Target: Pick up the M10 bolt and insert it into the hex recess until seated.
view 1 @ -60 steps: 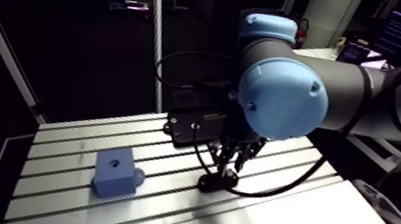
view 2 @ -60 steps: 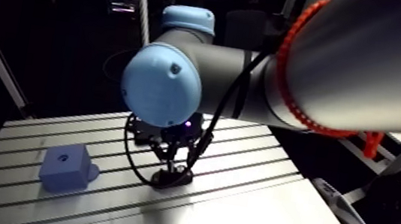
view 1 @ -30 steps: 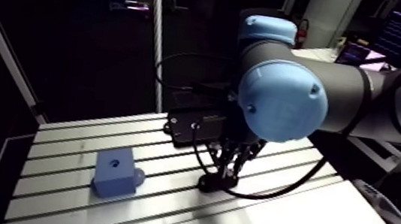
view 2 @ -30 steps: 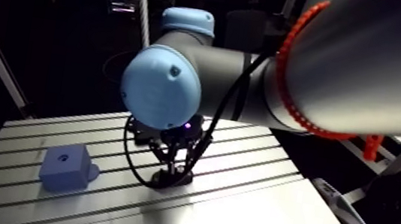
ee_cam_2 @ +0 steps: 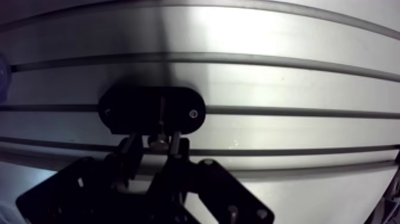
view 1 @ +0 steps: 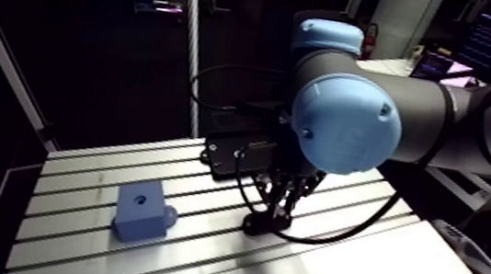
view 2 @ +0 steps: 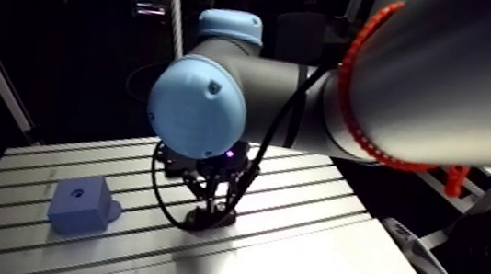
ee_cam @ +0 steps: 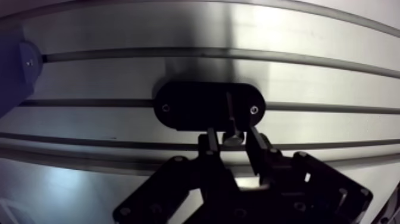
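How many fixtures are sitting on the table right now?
2. The black oval holder lies just under and ahead of the gripper; the blue block sits apart from it on the slotted table. The arm hides part of the table, so more may be hidden.

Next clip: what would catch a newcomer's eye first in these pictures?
In the arm view, the arm's big light-blue joint cap fills the middle, with the gripper down at the slotted table beneath it. A blue block with a hole in its top stands alone, apart from the gripper. In the wrist view, a black oval holder sits on the table over one slot, and a small bolt shows at the gripper's tip.
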### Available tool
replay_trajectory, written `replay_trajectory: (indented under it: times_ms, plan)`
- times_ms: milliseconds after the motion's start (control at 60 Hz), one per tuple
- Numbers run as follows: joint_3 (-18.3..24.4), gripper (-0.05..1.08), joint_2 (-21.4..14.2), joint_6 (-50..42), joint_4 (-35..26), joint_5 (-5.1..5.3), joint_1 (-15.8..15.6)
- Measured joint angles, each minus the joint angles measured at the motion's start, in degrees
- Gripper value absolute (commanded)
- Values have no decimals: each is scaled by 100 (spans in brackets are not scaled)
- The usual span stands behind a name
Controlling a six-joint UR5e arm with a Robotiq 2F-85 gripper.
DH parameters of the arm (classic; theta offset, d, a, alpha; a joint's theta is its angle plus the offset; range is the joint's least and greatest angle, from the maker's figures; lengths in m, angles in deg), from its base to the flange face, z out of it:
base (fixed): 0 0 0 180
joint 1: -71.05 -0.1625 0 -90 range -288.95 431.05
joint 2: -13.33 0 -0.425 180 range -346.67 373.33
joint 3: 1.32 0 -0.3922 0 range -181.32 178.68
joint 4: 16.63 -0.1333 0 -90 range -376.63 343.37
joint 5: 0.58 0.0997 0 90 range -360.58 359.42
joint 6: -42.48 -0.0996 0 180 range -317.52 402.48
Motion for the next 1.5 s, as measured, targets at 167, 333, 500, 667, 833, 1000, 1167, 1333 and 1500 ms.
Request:
replay_trajectory:
  times_ms: [167,333,500,667,833,1000,1167,1333,1500]
  plan:
    - [-5,63,0,3,1,0,0]
    - [-5,65,0,6,0,-1,0]
    - [-4,66,0,6,0,-6,0]
    - [-1,66,4,8,0,-7,0]
    - [4,67,15,9,0,-8,0]
    - [6,68,22,12,1,-8,0]
    - [9,69,31,15,19,-8,0]
    - [14,71,39,16,24,-9,0]
    - [15,73,42,16,26,-12,0]
